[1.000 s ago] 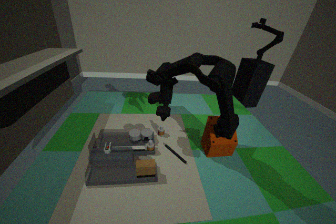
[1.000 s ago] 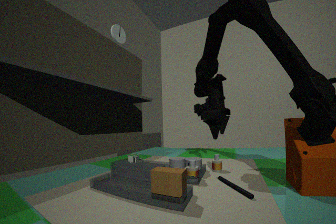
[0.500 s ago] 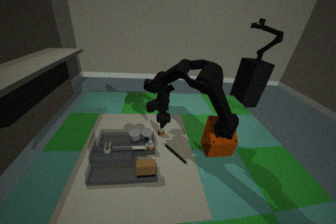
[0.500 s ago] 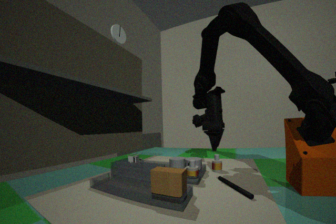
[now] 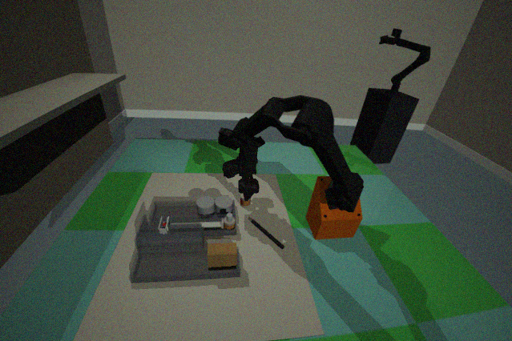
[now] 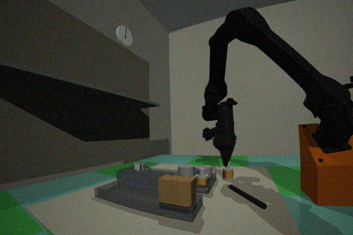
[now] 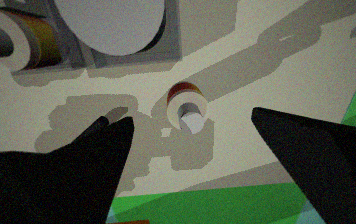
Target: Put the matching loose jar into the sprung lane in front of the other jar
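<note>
Loose jar: upright on the table, outside the tray, near its corner on the can side; white cap, orange-and-red band [image 5: 245, 202] [image 6: 227, 173] [image 7: 186, 105]
Hand: fingers wide, nothing gripped; pointing down at the loose jar, whose cap shows between the fingertips in the wrist view [image 5: 246, 198] [image 6: 226, 165] [image 7: 194, 115]
Lane jar: upright in the tray's middle lane, at its front end, banded like the loose one [image 5: 229, 222] [image 6: 201, 180] [image 7: 44, 42]
White strip: along that lane, behind the lane jar [image 5: 212, 224]
White bracket: at the lane's far end, a red mark on it [image 5: 163, 224] [image 6: 140, 166]
Cans: two, grey, side by side in the lane next to the lane jar [image 5: 205, 205] [image 6: 186, 170] [image 7: 112, 22]
Box: tan, in the other outer lane, at the front [image 5: 222, 254] [image 6: 177, 191]
Tray: grey, on the table [image 5: 183, 278] [image 6: 143, 208] [image 7: 172, 32]
Rod: black, lying on the table between tray and orange base [image 5: 266, 233] [image 6: 247, 196]
Orange base: well apart from the tray, carrying the arm [image 5: 336, 230] [image 6: 335, 185]
Table: beige, under tray, loose jar and rod [image 5: 204, 309] [image 6: 237, 221] [image 7: 135, 86]
</note>
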